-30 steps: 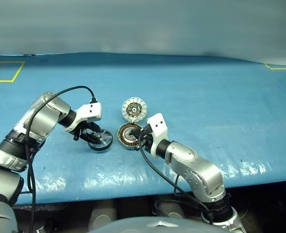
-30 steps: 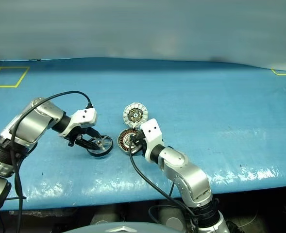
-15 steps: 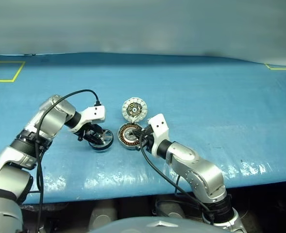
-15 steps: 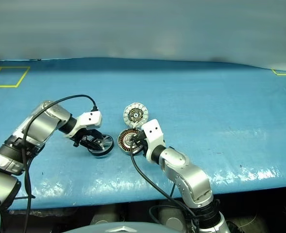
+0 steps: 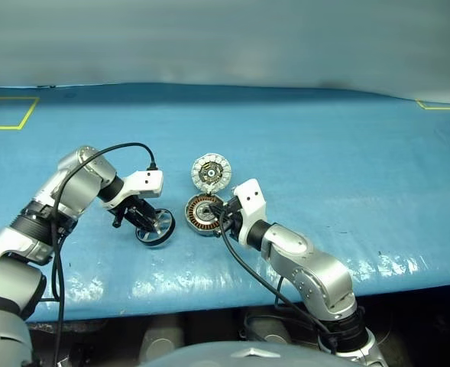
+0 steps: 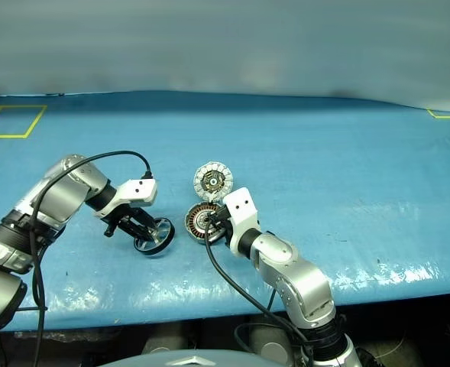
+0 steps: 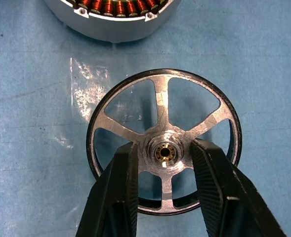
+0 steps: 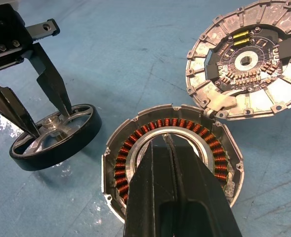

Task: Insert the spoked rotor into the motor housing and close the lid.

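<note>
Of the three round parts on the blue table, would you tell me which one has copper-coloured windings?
The motor housing, the grey cup in the middle. A ring of copper windings circles its centre. The spoked rotor has bare spokes, and the hinged lid shows pale segments.

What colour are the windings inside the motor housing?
Copper-brown, in a ring inside the motor housing; clearest in the right wrist view.

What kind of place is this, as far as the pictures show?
Probably a robot test bench: a table under a blue mat with yellow tape squares, bearing an opened motor housing and loose spoked rotor.
</note>
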`<state>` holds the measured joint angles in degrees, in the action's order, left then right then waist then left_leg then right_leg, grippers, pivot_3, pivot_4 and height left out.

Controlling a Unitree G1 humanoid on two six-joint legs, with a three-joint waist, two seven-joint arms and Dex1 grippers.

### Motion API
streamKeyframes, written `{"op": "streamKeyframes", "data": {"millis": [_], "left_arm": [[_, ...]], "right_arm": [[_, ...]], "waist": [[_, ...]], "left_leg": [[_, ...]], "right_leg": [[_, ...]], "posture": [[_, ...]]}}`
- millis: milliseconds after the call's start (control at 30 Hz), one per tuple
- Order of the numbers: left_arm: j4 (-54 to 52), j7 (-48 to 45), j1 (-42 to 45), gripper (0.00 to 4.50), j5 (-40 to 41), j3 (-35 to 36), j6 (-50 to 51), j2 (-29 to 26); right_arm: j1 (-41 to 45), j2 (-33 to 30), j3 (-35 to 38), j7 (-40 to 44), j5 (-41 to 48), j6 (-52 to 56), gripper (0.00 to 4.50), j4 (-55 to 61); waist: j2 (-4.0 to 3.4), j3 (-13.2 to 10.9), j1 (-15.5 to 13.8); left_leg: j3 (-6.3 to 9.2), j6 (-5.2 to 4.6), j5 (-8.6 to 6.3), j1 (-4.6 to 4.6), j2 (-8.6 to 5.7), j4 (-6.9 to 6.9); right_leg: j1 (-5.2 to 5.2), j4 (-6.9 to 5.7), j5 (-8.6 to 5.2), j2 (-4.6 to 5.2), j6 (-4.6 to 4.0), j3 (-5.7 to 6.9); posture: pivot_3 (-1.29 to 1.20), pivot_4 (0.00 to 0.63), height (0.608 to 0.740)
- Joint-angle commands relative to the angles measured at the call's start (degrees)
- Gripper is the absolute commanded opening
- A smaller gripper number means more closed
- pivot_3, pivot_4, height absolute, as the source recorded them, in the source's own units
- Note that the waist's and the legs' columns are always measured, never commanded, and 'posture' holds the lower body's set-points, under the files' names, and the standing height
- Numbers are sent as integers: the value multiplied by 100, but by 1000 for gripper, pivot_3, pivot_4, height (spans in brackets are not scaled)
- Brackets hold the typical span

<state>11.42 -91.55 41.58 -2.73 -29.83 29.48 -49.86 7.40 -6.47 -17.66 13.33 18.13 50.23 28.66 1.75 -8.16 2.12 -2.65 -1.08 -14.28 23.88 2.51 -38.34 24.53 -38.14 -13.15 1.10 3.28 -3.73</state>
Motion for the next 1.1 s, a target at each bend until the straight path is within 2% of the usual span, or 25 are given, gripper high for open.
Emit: {"op": "streamKeyframes", "data": {"millis": [33, 300, 433, 533, 600, 800, 900, 1100], "left_arm": [[-227, 61, -25, 1305, -103, 202, -117, -265], [-740, -55, 80, 1305, 57, 683, -268, -816], [-818, -22, 214, 1305, 67, 771, -340, -804], [-888, 17, 368, 1305, 59, 660, -347, -566], [-895, 81, 451, 1305, 7, 573, -351, -387], [-745, 220, 852, 1305, -273, 178, -375, 299], [-582, 248, 1085, 1305, -313, 73, -372, 603], [-239, 35, 1513, 1305, -440, -291, -499, 1065]], "right_arm": [[56, 18, 28, 11, 23, -100, 0, 239], [-137, -411, 124, 515, 111, -623, 0, 418], [-474, -806, 151, 930, 52, -1207, 0, 400], [-943, -1065, 123, 1151, -250, -2186, 0, 155], [-1243, -966, 220, 1141, -333, -2903, 0, -26], [-1901, -780, 371, 1316, -372, -4142, 0, -775], [-2031, -668, 379, 1399, -394, -4645, 0, -1151], [-2052, -538, 319, 1516, -447, -4964, 0, -1601]], "waist": [[0, 0, 5], [0, 0, -12], [1, 0, -35], [3, 1, -64], [3, 1, -78], [2, 0, -74], [2, 0, -70], [-2, -3, -60]], "left_leg": [[1, 0, 0, 0, 1, 0], [1, 0, 0, 3, 0, 0], [-1, 0, 0, 2, -1, 0], [-2, 0, 0, 2, -3, -1], [-3, 0, 0, 1, -4, -2], [-5, 0, 0, -3, 2, -13], [-8, -2, -1, 0, 2, -30], [-9, -6, -4, -2, 6, -64]], "right_leg": [[0, 0, 0, 0, 0, 0], [2, 1, -2, 2, -2, 2], [0, 3, -3, 2, -1, 3], [-3, 4, -7, 2, 2, 2], [-4, 6, -11, 2, 4, 2], [-10, 2, -13, -5, 6, -3], [-11, 1, -14, -5, 5, -7], [-21, -12, -17, -10, 12, -12]], "posture": [[0, 150, 740], [0, 150, 740], [0, 150, 740], [0, 150, 740], [0, 150, 740], [0, 150, 740], [0, 150, 740], [0, 150, 740]]}}
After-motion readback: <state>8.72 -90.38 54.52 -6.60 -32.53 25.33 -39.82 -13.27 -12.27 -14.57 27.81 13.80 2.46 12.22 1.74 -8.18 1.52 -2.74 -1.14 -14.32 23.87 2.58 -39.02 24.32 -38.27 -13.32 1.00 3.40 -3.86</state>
